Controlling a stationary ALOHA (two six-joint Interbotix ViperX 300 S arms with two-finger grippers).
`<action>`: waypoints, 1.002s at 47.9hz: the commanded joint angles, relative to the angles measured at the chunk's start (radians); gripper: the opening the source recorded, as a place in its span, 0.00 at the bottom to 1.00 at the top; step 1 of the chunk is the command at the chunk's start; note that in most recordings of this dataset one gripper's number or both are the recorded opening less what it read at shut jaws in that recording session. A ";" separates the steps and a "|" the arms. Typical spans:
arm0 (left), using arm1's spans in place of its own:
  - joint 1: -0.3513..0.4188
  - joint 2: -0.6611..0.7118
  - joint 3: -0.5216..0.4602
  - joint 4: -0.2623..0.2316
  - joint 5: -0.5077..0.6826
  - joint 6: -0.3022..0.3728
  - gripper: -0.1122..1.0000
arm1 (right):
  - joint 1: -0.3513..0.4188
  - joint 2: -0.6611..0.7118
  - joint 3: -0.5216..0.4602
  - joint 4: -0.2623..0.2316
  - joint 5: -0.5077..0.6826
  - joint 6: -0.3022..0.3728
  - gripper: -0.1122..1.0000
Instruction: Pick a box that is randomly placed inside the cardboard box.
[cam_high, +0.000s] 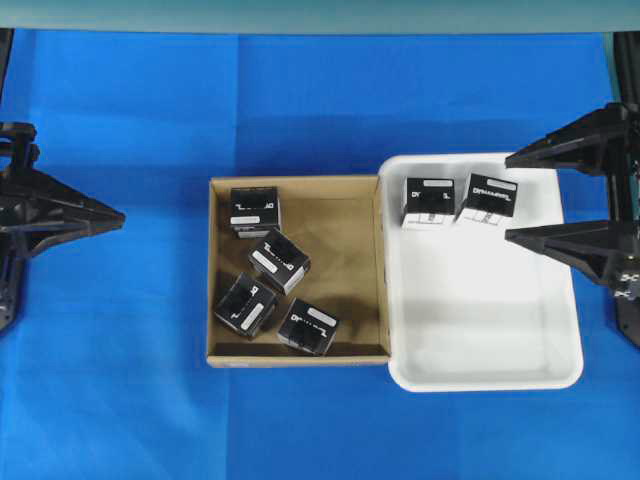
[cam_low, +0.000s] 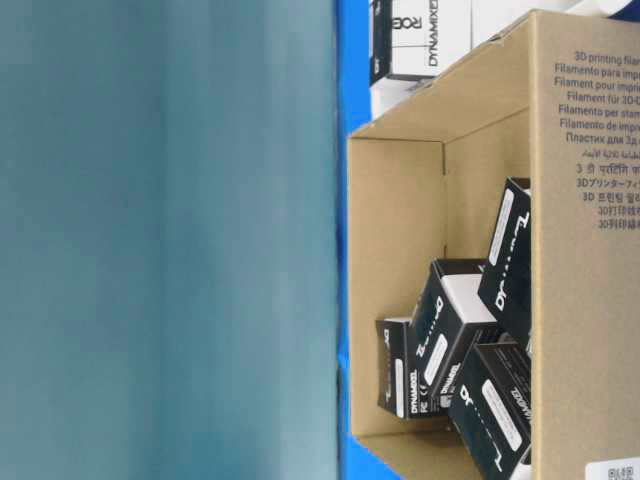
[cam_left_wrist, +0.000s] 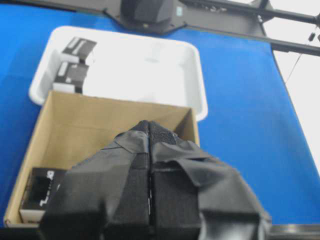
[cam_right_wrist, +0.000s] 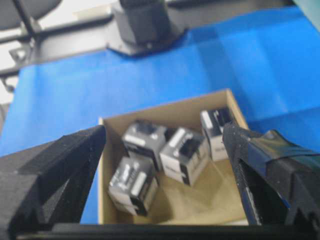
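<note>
Four small black cartons lie loose in the cardboard box (cam_high: 360, 200), all crowded toward its left half, each turned its own way as if dropped in at random. Taking that cardboard box as the landmark and going left to right: well off to its left, over bare blue tabletop (cam_high: 130, 380), the left tool (cam_high: 105, 214) waits with its two pads pressed together and nothing between them; it looks parked out of the way so the other arm can work.

Inside the cardboard box, the box (cam_high: 256, 207) with white lettering across its top sits in the far left corner, close against the wall. Three more cartons trail from it toward the near wall: one just right of it (cam_high: 279, 261), one by the left wall (cam_high: 246, 304), one nearest the front (cam_high: 308, 327).

Touching the cardboard box's right wall is a white tray (cam_high: 490, 330), holding two cartons (cam_high: 428, 202) (cam_high: 488, 199) side by side along its far edge, neatly lined up, probably already sorted.

Further right, above the tray's right rim, the right tool (cam_high: 510, 197) is spread wide and empty, pointing back toward the cardboard box, seemingly ready for another pick.
</note>
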 joint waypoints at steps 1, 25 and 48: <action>-0.002 0.003 -0.018 0.002 -0.011 -0.002 0.04 | 0.005 0.002 -0.002 0.005 -0.025 0.003 0.99; -0.005 -0.008 -0.018 0.003 -0.005 -0.002 0.04 | 0.020 0.000 0.054 0.005 -0.018 -0.002 0.99; -0.005 -0.055 -0.012 0.005 0.002 0.015 0.04 | 0.060 0.000 0.060 0.005 -0.032 0.000 0.99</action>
